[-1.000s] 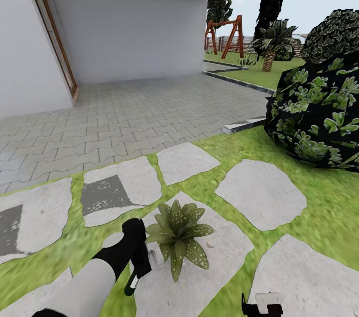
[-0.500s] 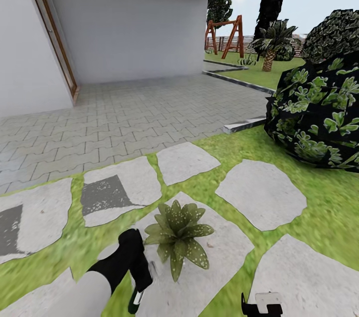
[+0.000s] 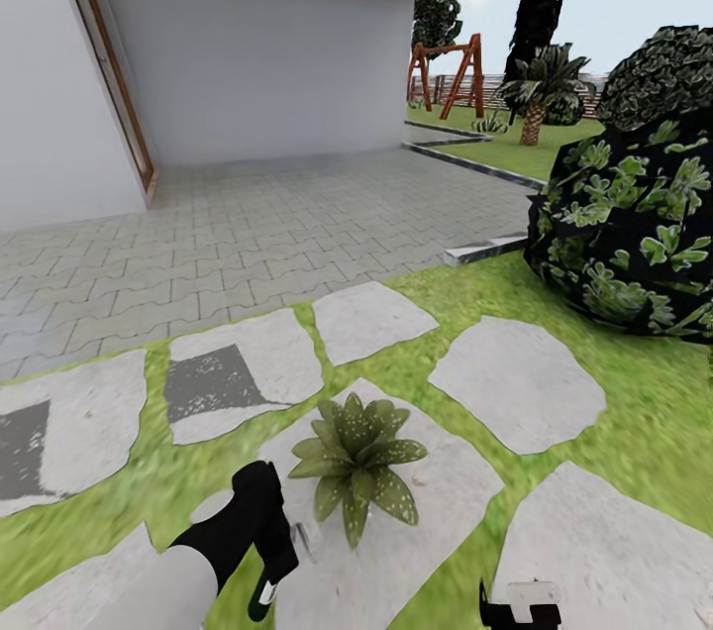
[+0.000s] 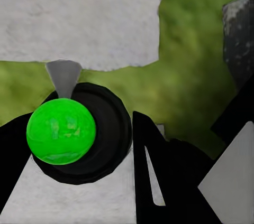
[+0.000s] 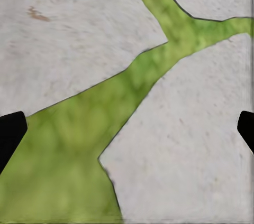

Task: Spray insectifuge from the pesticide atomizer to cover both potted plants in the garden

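Head view: my left hand (image 3: 272, 566) is clamped on the spray bottle (image 3: 265, 593), just beside the speckled potted plant (image 3: 355, 460) on a stepping stone (image 3: 436, 501); my right hand's (image 3: 520, 607) fingers stand apart over grass.

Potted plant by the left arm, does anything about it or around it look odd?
The potted plant sits right on a stepping stone, its leaves dotted with whitish specks. Two stones carry dark square patches. Otherwise nothing is spilled or tipped.

A green-leaved potted rosette (image 3: 355, 468) is dotted with whitish specks (image 3: 396, 507); pale grey stepping stones (image 3: 516, 382) break bright green lawn (image 3: 649, 432).
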